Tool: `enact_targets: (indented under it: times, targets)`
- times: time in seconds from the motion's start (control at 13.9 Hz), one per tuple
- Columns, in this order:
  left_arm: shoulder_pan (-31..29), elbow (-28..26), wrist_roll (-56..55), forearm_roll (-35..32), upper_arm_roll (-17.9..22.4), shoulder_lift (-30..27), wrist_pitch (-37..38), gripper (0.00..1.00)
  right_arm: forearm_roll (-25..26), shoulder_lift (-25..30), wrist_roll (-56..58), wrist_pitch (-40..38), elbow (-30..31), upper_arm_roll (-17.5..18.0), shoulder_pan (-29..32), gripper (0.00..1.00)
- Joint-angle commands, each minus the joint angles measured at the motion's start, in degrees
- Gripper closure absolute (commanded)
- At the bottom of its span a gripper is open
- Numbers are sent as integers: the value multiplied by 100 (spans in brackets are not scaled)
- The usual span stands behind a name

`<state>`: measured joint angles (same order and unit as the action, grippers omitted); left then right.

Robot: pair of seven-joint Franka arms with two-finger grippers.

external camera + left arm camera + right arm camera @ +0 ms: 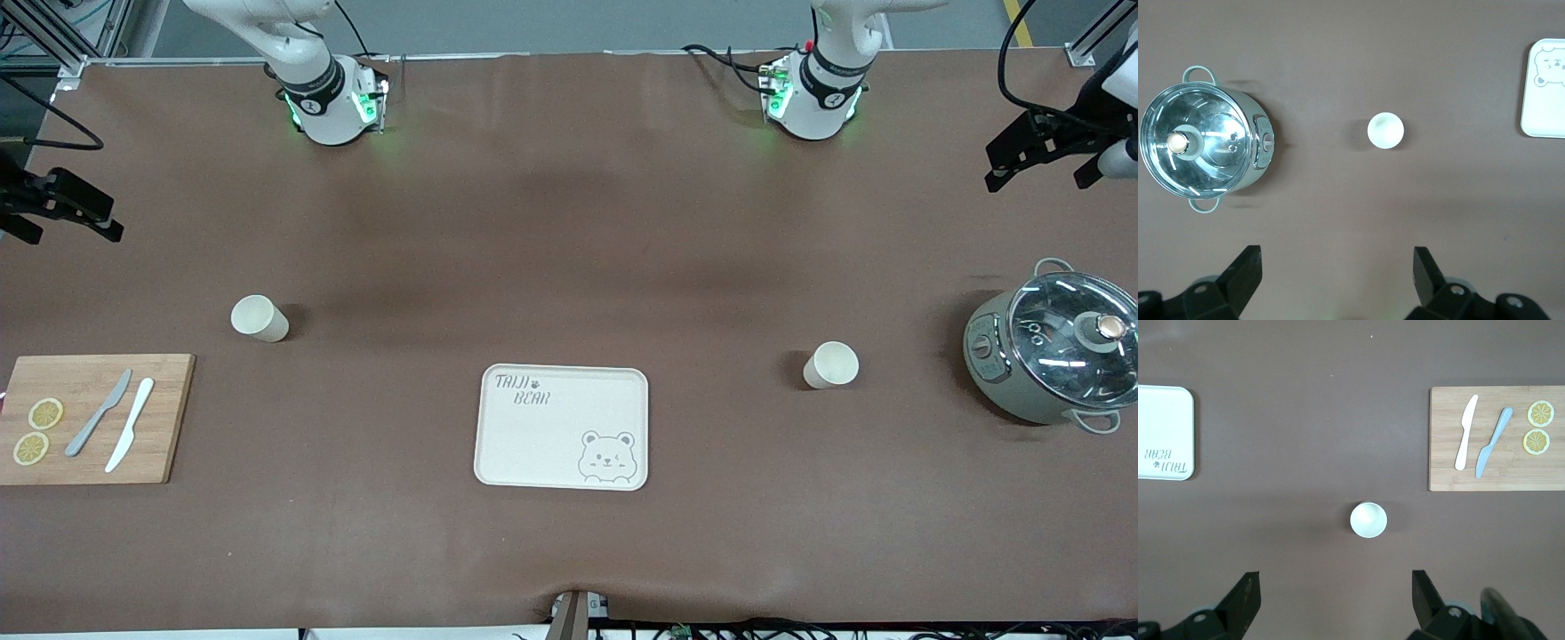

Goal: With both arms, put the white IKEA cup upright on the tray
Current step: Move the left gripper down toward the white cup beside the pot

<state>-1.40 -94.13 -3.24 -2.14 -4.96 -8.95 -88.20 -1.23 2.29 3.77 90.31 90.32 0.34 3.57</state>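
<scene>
Tray (pixel 562 427) mid table (pixel 569 222), bare cloth round its edges, cups (pixel 260 317) (pixel 831 364) well apart, left gripper (pixel 1335 280) & right gripper (pixel 1335 600) spread wide, high above.

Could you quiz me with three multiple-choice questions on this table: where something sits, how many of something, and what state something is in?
1. The cutting board lies toward:
A the right arm's end
B the left arm's end
C on the tray

2. White cups:
A one
B two
C four

3. The left tool is:
A open
B shut on a cup
C holding the pot's lid

Answers: 1 A, the pot takes the other end. 2 B, one cup and another cup flank the tray. 3 A, fingers spread, nothing between them.
</scene>
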Motion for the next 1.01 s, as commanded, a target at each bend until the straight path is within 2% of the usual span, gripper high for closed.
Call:
enact_targets:
  times: [0.0,0.36,0.58,0.72,0.94]
  targets:
    - [-53,53,165,100,-23,59,39,0,53,-80,45,-31,-147,71,100,0]
    - [-62,97,200,144,-14,612,31,0,62,-176,1,-39,-191,62,100,0]
    - [25,18,43,197,-49,1025,-478,0,70,-220,44,-4,-199,62,109,0]
    - [8,-262,34,197,-58,1132,-872,0,79,-290,45,-4,-199,62,126,0]
    - [-18,-1052,16,188,-58,1237,-1856,0,79,-326,45,22,-199,62,144,0]
